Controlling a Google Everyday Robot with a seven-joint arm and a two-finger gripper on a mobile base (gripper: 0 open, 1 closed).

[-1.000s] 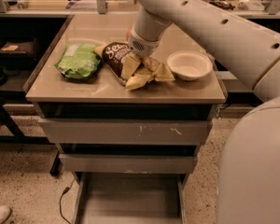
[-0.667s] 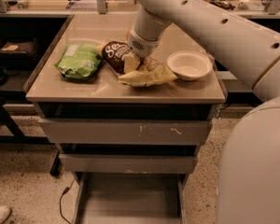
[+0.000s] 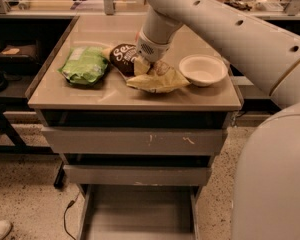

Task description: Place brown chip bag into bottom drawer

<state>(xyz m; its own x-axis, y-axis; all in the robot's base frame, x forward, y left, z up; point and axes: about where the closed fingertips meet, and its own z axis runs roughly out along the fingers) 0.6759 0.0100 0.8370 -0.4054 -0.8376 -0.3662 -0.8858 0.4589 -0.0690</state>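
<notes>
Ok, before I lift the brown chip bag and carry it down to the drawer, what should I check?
1. Gripper on the brown chip bag: ok, it is down at the bag's middle.
2. Grip secure: cannot tell.
3. Bag off the tabletop: not ok, it lies on it.
4. Bottom drawer open: ok, pulled out at floor level.
5. Green chip bag out of the way: ok, apart on the left side.
6. Bowl out of the way: cannot tell, close to the bag's pale end.

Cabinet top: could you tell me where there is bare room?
Bare: the front strip of the cabinet top before the green chip bag and bowl, and the open bottom drawer. Crowded: the middle, where the tool sits on the brown chip bag.
</notes>
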